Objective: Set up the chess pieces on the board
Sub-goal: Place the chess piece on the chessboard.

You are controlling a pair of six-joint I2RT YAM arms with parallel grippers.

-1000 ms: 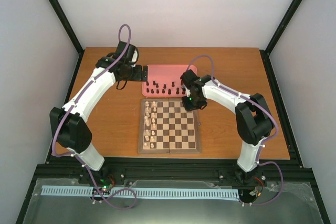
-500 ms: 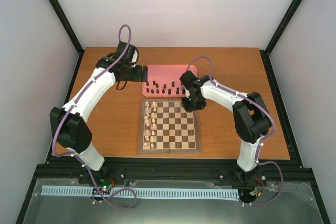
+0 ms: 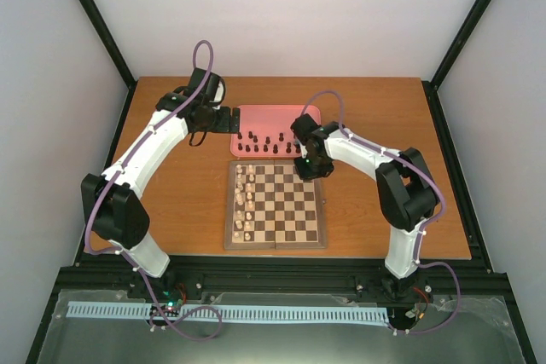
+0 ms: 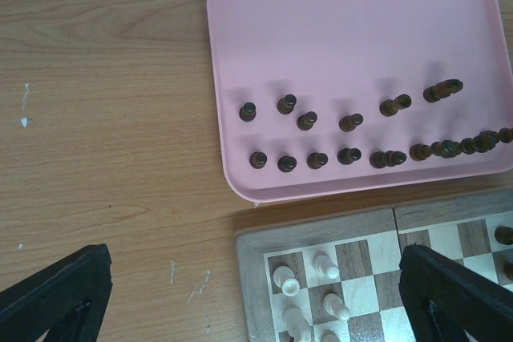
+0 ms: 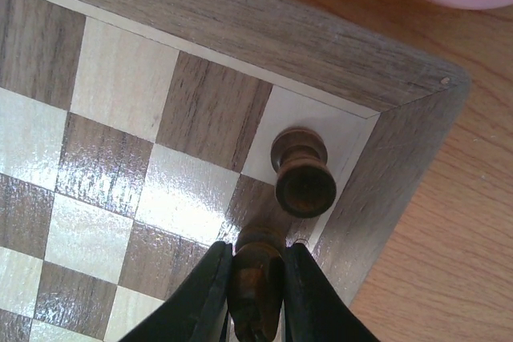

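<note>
Jaws of right gripper [image 5: 256, 268] pinch dark chess piece [image 5: 255, 298] over board [image 5: 240, 30] corner; left gripper [image 4: 256, 294] gapes wide

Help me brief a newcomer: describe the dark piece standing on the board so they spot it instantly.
Find the board, then its far right corner beside the pink tray. On the light corner square stands a dark piece. It alone stands free there; the piece beside it is pinched in the right gripper.
</note>
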